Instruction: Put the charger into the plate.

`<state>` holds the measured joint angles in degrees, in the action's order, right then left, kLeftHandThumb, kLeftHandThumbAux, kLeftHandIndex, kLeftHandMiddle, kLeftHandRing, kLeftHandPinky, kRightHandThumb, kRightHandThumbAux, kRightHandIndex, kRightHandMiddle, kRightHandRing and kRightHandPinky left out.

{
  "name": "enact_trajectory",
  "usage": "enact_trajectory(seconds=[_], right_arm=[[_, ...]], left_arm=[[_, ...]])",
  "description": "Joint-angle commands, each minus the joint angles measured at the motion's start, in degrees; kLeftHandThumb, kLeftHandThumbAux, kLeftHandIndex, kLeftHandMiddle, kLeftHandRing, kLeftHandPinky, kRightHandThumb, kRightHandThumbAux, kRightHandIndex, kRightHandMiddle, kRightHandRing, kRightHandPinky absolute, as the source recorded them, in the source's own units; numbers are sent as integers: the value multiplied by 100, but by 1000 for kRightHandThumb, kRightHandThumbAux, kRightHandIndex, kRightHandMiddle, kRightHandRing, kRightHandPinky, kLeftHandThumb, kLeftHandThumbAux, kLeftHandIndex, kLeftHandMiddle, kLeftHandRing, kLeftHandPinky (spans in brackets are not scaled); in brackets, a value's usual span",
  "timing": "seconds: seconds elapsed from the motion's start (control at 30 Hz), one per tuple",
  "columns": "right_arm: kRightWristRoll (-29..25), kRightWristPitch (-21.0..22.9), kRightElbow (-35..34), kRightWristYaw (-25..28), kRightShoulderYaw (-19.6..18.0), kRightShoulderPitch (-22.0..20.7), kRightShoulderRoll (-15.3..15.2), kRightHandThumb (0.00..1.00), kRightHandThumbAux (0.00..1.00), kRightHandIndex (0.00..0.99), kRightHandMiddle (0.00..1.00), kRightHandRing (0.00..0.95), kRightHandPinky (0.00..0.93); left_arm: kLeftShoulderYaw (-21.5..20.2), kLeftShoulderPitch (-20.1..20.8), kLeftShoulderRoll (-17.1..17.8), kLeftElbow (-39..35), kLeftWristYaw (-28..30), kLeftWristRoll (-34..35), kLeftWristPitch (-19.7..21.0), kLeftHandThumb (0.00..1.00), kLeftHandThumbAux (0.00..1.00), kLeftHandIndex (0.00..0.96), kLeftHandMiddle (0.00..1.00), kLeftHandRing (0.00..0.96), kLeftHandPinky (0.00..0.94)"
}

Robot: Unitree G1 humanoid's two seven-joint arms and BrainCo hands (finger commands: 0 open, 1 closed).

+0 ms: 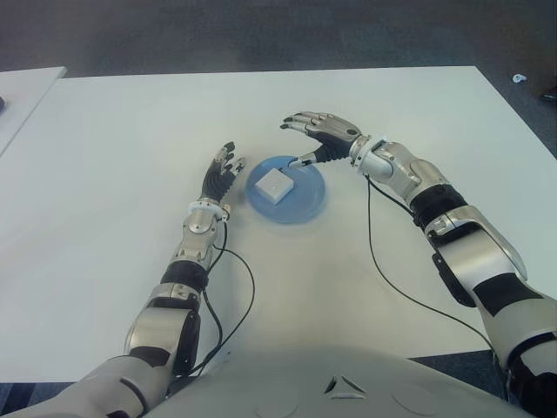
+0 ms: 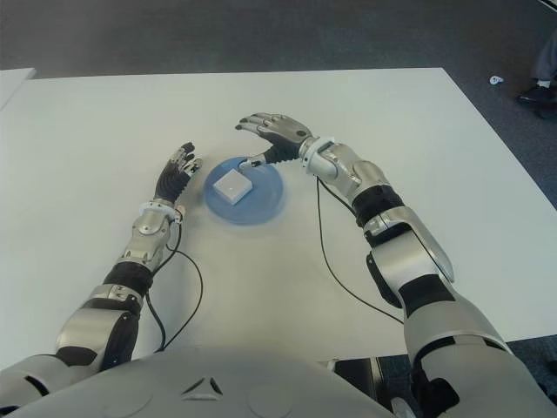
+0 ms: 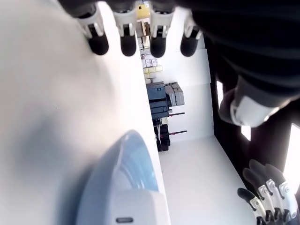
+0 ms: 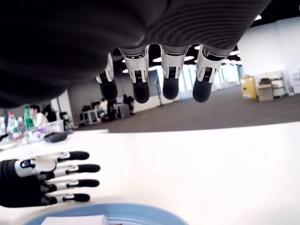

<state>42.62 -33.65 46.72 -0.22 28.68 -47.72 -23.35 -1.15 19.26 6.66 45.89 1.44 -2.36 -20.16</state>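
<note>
The white charger [image 1: 272, 184] lies flat in the blue plate [image 1: 306, 205], near the middle of the white table [image 1: 104, 174], a little toward the table's far edge. Neither hand has hold of it. The right hand [image 1: 320, 132] hovers over the plate's far right rim with its fingers [image 4: 140, 89] spread wide and only loosely bent, palm turned down toward the table and nothing between them; its thumb reaches down toward the plate's rim, though whether it touches the rim cannot be told. The right wrist view shows the four fingertips hanging apart in the air above the plate, with the charger's top edge just below. The left hand [image 1: 219, 177] shows just beside the plate on its left side, fingers [image 3: 127, 43] straight and close together, pointing toward the table's far edge and empty; whether it touches the tabletop is unclear. A black cable [image 1: 387, 270] trails over the table from the right wrist back toward the near edge.
</note>
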Motion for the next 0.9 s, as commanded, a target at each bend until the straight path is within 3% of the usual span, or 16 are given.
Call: enact_trajectory(seconds=[0.03, 0.37, 0.5, 0.6, 0.77, 0.8, 0.9], right_arm=[[-27, 122, -100, -28, -42, 135, -58, 335, 114, 0, 0, 0, 0], [-50, 192, -136, -489, -229, 341, -257, 276, 131, 0, 0, 0, 0], [-295, 183, 121, -741, -520, 391, -330, 221, 191, 0, 0, 0, 0], [-837, 230, 97, -762, -946, 590, -238, 180, 237, 0, 0, 0, 0], [-1844, 294, -215, -753, -1665, 1125, 56, 144, 317, 0, 0, 0, 0], [-2051, 264, -457, -719, -1781, 1409, 87, 102, 360, 0, 0, 0, 0], [-2512, 228, -1145, -613, -1984, 2261, 230, 119, 393, 0, 0, 0, 0]], left_arm=[[103, -92, -28, 265, 78, -103, 311, 0, 478, 103, 65, 28, 23], [103, -75, 7, 341, 109, -95, 265, 0, 499, 112, 75, 32, 26], [86, -74, 20, 369, 135, -71, 221, 0, 501, 114, 76, 33, 27], [77, -72, 35, 383, 155, -57, 203, 0, 500, 112, 75, 34, 31], [63, -61, 51, 426, 147, -55, 178, 0, 491, 99, 73, 37, 33], [66, -57, 60, 433, 149, -60, 185, 0, 491, 95, 75, 39, 35], [67, -54, 96, 440, 188, -58, 199, 0, 488, 89, 76, 42, 38]])
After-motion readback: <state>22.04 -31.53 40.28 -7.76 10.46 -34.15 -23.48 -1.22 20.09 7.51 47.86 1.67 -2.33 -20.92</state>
